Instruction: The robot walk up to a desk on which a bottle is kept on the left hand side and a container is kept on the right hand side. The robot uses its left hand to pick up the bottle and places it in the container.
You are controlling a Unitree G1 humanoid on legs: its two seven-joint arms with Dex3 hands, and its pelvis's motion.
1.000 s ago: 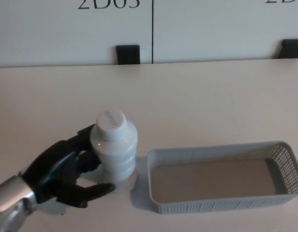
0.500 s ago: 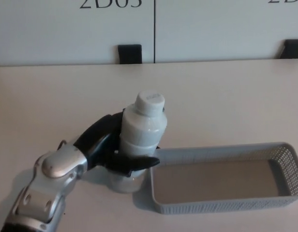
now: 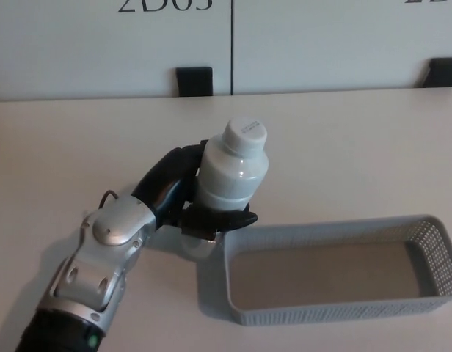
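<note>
The pale desk [image 3: 343,147] fills the view, with a white panelled wall [image 3: 321,44] along its 12 o'clock edge. A grey mesh container [image 3: 431,231], long and shallow, lies at about 4 o'clock. The silver left arm [image 3: 101,271] enters from 7 o'clock. Its black left hand [image 3: 183,199] is wrapped around a white bottle [image 3: 233,172], which is lifted off the desk, tilted slightly, just at the container's 10 o'clock corner. The cap [image 3: 245,134] points toward 1 o'clock.
</note>
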